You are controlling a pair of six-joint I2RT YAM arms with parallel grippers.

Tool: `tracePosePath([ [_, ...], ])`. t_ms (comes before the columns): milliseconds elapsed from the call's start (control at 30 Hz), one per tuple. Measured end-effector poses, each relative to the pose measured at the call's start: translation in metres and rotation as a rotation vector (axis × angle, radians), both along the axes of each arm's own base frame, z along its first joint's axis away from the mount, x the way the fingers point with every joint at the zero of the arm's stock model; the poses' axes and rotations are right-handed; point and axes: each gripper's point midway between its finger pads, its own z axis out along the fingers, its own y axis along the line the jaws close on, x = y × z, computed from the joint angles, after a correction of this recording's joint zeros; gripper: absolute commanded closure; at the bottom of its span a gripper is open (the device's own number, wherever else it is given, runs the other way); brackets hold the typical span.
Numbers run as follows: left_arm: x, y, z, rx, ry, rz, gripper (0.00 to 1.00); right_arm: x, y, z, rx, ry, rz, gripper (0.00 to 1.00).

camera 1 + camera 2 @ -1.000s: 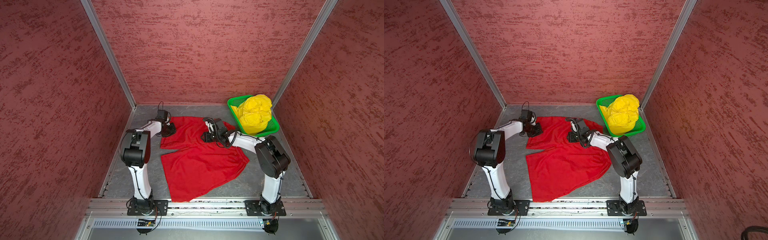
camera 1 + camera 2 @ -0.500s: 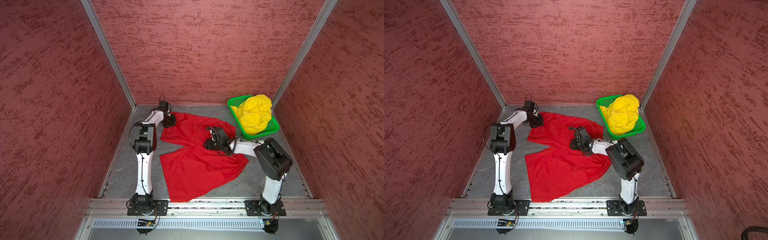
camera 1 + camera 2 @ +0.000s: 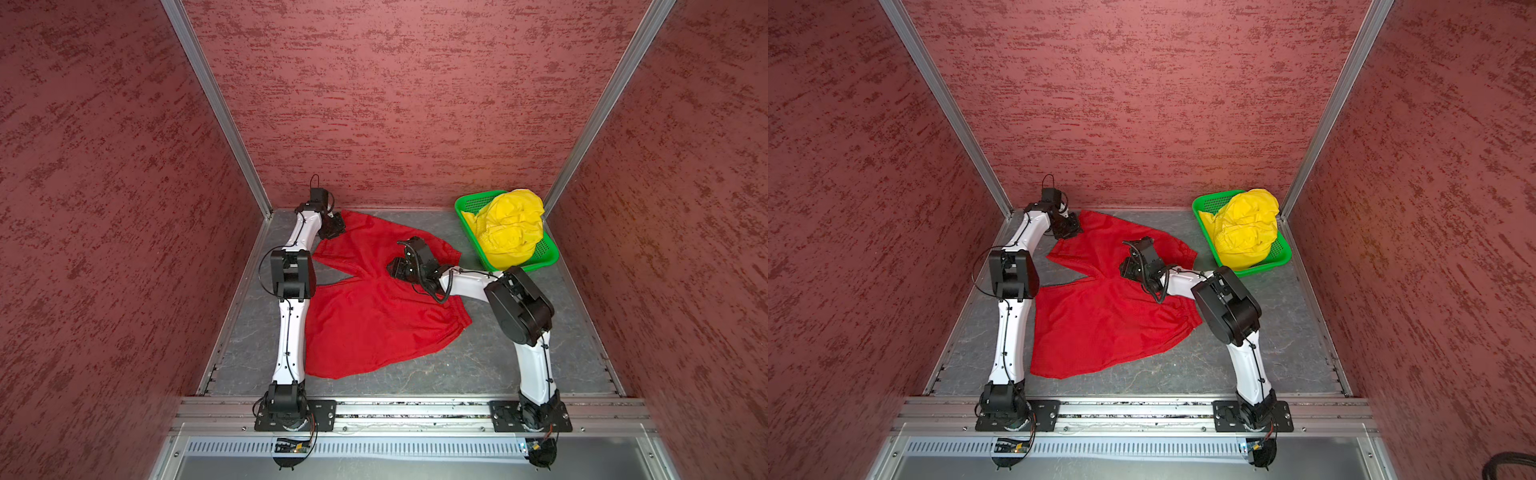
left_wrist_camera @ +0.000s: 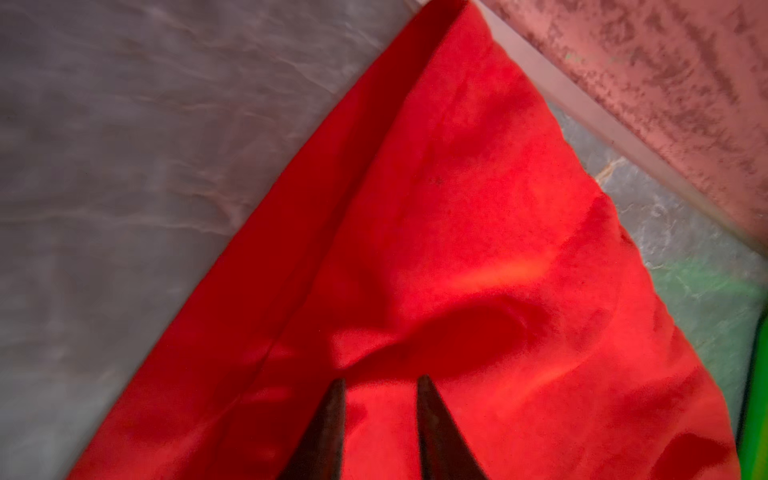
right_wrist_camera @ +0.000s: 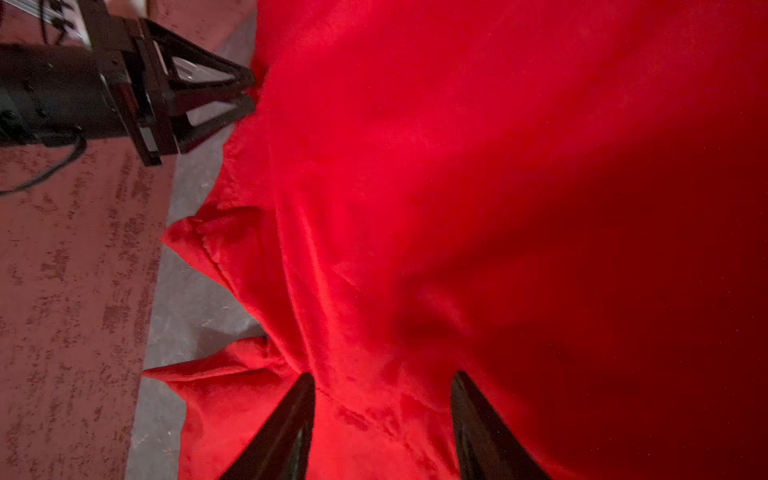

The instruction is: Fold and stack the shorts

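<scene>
Left wrist view is showing the left gripper [image 4: 381, 380] with its two dark fingers [image 4: 332, 415] standing apart and pinching nothing. The red shorts [image 4: 457, 208] are lying under and beyond the tips, and a corner of the cloth is running out toward the back wall [image 4: 665, 62]. The grey tabletop [image 4: 124, 124] is showing bare beside the cloth.

In both top views this gripper is sitting at the far left corner of the tabletop, right at the far leg of the red shorts [image 3: 374, 324]. The shorts are lying spread open across the middle of the tabletop, with one leg reaching toward the back wall and the other toward the front rail.

The right gripper [image 5: 382, 374] is reaching in from the right over the middle of the shorts, near the crotch. Its fingers [image 5: 286, 424] are standing wide apart, with wrinkled red cloth spanning the gap between them; the cloth is not being pinched.

The yellow shorts [image 3: 509, 228] are sitting bunched in a heap in the green basket [image 3: 469, 203] at the far right corner, apart from the red pair.
</scene>
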Motion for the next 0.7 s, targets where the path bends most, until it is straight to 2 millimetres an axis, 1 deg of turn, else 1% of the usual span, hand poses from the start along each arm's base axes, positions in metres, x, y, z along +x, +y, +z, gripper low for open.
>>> tracePosePath([
  [67,-0.023,-0.002,0.017,0.015,0.011,-0.007,0.61,-0.005,-0.003,0.023,0.009,-0.043,0.016,0.45],
  [100,-0.037,-0.005,0.03,0.022,0.005,-0.014,0.61,-0.01,-0.006,0.037,0.018,-0.072,0.027,0.45],
  [133,-0.05,-0.008,0.045,0.029,-0.009,-0.02,0.61,-0.016,-0.011,0.051,0.027,-0.097,0.039,0.45],
  [200,-0.077,-0.019,0.082,0.034,-0.075,-0.043,0.61,-0.03,-0.021,0.079,0.055,-0.147,0.063,0.45],
  [267,-0.105,-0.029,0.114,0.031,-0.143,-0.064,0.62,-0.045,-0.034,0.095,0.072,-0.173,0.082,0.45],
  [300,-0.121,-0.035,0.127,0.026,-0.175,-0.077,0.62,-0.052,-0.042,0.098,0.072,-0.175,0.089,0.45],
  [333,-0.135,-0.04,0.136,0.019,-0.201,-0.084,0.62,-0.057,-0.049,0.099,0.072,-0.174,0.093,0.45],
  [367,-0.15,-0.043,0.14,0.011,-0.221,-0.089,0.62,-0.064,-0.059,0.097,0.065,-0.165,0.095,0.45],
  [400,-0.167,-0.046,0.138,0.004,-0.227,-0.092,0.63,-0.072,-0.071,0.091,0.052,-0.148,0.092,0.45],
  [433,-0.178,-0.045,0.132,0.002,-0.215,-0.092,0.63,-0.078,-0.08,0.086,0.041,-0.128,0.092,0.44],
  [467,-0.191,-0.045,0.12,-0.001,-0.19,-0.087,0.64,-0.085,-0.092,0.078,0.026,-0.102,0.086,0.45],
  [533,-0.211,-0.041,0.086,-0.003,-0.117,-0.07,0.66,-0.1,-0.114,0.064,-0.001,-0.049,0.073,0.44],
  [600,-0.233,-0.037,0.042,-0.003,-0.002,-0.051,0.67,-0.115,-0.135,0.053,-0.026,-0.002,0.051,0.44],
  [700,-0.259,-0.033,-0.004,-0.001,0.13,-0.025,0.69,-0.132,-0.162,0.043,-0.048,0.046,0.006,0.4],
])
